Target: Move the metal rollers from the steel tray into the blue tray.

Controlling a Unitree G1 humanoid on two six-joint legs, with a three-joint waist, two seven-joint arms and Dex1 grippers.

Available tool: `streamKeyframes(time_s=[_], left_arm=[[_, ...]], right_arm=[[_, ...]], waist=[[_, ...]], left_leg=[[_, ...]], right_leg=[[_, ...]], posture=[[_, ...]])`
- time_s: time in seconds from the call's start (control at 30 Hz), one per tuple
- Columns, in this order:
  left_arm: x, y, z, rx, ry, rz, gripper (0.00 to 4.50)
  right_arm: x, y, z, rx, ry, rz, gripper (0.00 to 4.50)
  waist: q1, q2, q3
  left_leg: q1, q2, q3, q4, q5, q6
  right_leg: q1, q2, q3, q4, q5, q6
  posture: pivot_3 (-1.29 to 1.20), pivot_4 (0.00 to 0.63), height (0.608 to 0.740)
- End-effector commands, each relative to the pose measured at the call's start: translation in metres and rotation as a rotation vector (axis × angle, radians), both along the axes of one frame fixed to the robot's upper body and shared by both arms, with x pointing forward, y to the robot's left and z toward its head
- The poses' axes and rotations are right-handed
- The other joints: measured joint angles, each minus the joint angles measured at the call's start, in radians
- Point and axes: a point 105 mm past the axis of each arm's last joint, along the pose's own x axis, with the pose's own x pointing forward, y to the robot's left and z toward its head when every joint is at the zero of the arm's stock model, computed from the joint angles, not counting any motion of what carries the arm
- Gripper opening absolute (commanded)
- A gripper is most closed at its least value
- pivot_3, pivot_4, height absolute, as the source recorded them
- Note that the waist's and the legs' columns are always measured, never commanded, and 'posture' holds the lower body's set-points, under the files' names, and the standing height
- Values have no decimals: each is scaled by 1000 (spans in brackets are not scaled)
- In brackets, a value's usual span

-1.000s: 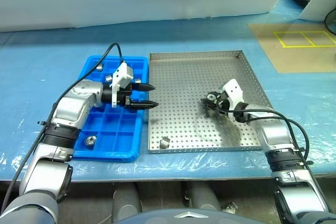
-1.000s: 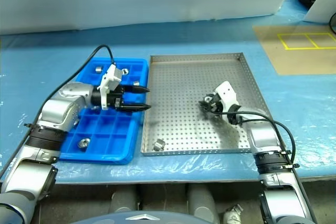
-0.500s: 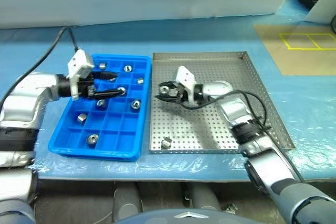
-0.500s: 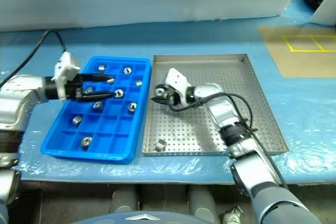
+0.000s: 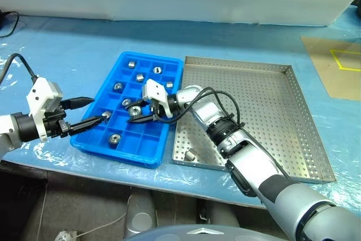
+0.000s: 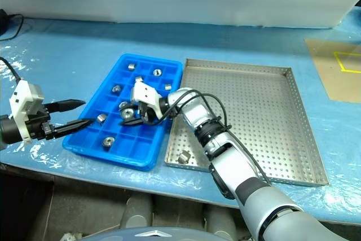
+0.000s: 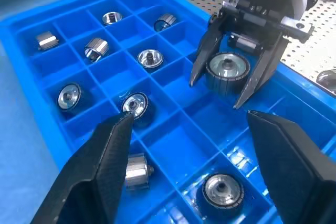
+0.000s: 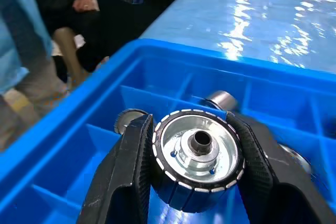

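Observation:
The blue tray (image 5: 118, 155) lies left of the steel tray (image 5: 259, 111). Several metal rollers sit in the blue tray's compartments, such as one (image 5: 115, 138) near the front. A single roller (image 5: 192, 154) lies at the steel tray's front left corner. My right gripper (image 5: 139, 114) reaches left over the middle of the blue tray, shut on a roller (image 8: 197, 148) held just above a compartment. The left gripper (image 5: 97, 109) hangs open with nothing in it at the blue tray's left rim, pointing toward the right gripper (image 7: 216, 93).
Blue plastic sheeting covers the table, whose front edge runs just before both trays. A brown board with yellow tape (image 5: 338, 60) lies at the far right. A white wall stands behind. A person (image 8: 79, 3) stands beyond the table's left end.
The camera has swung left. My right gripper carried its roller left from the steel tray to over the blue tray. The left gripper drew back left from the tray's middle to its rim.

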Motion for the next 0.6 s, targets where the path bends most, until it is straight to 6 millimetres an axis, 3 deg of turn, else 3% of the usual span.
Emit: streamKeyframes(time_s=[0.03, 0.17, 0.4, 0.5, 0.6], left_arm=[[-5, -2, 11, 3, -50, 11, 3652], [-4, -6, 11, -3, -51, 11, 3652], [4, -20, 8, -11, -41, -47, 3652], [10, -30, 6, -27, -34, -96, 3652], [18, -46, 3, -50, -18, -170, 3652]], right_arm=[[-7, 11, 4, 8, -39, 50, 1778], [-2, 13, -2, 21, -29, 9, 1778], [9, 7, 3, 50, -31, -71, 4072], [18, -5, 22, 136, -25, -116, 4072], [32, -32, 39, 161, -49, -178, 4072]], waist=[[4, 0, 0], [7, 0, 0], [3, 0, 0], [1, 0, 0], [2, 0, 0]], left_leg=[[0, 1, 0, 0, 0, 0], [0, 4, 0, 0, 1, -2], [-1, 5, 0, 0, 2, -4], [-1, 5, 0, 0, 3, -5], [-1, 5, 0, 1, 3, -6]], right_leg=[[0, 0, 0, 0, 0, 0], [0, 0, 0, 3, 0, -1], [0, 1, 0, 3, -1, -1], [0, 2, 0, 3, -1, -1], [0, 2, 0, 3, -1, -1]], posture=[[364, 150, 740], [356, 150, 740], [280, 150, 740], [228, 150, 740], [163, 150, 740]])
